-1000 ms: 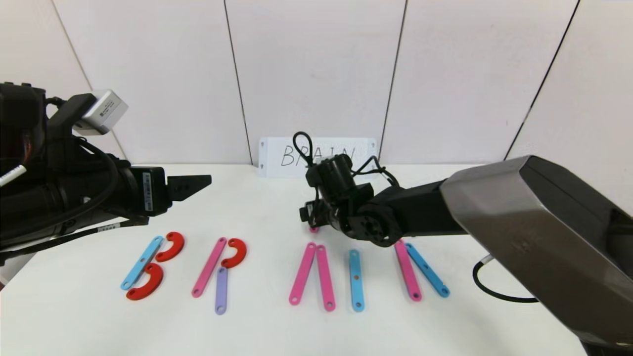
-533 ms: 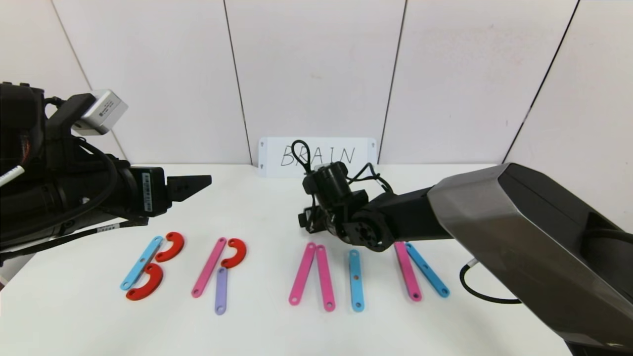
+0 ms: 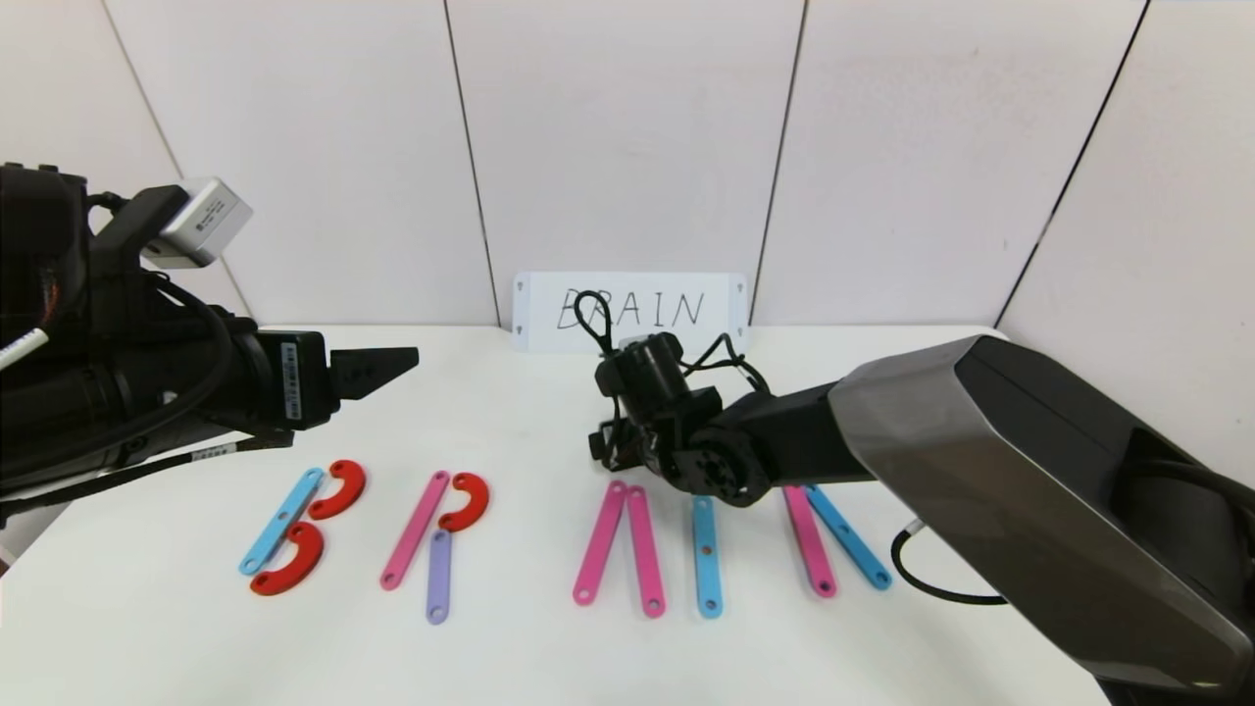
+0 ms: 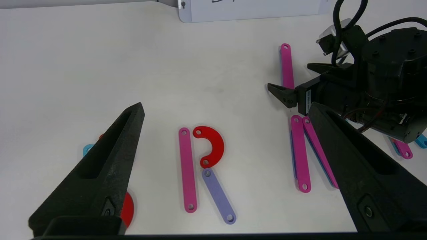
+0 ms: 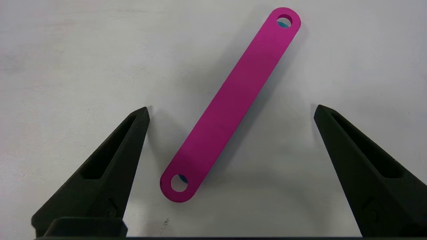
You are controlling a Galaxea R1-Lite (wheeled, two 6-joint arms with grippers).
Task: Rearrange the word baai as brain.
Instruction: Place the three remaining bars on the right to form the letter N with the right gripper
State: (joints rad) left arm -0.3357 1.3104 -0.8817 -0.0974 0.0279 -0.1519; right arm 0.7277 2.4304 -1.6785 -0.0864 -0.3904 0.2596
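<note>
The letter pieces lie in a row on the white table (image 3: 529, 647). At the left are a blue strip (image 3: 281, 520) with two red curves (image 3: 338, 488), then a pink strip (image 3: 416, 529), a red curve (image 3: 468, 500) and a purple strip (image 3: 438, 577). Further right come two pink strips (image 3: 600, 541), a lone blue strip (image 3: 706, 555), and a pink-and-blue pair (image 3: 808, 541). My right gripper (image 5: 231, 107) hangs open over a loose pink strip (image 5: 230, 103) that lies flat behind the two pink ones. It is not touching the strip. My left gripper (image 4: 226, 105) is open and empty, raised at the left.
A white card (image 3: 632, 309) handwritten BRAIN leans against the back wall. The right arm (image 3: 931, 461) reaches across the right half of the table. Its black cable (image 3: 922, 579) loops onto the surface near the pink-and-blue pair.
The right arm has drifted slightly left and toward me, now hiding the loose pink strip's tip in the head view. The left arm and the letter pieces have not moved.
</note>
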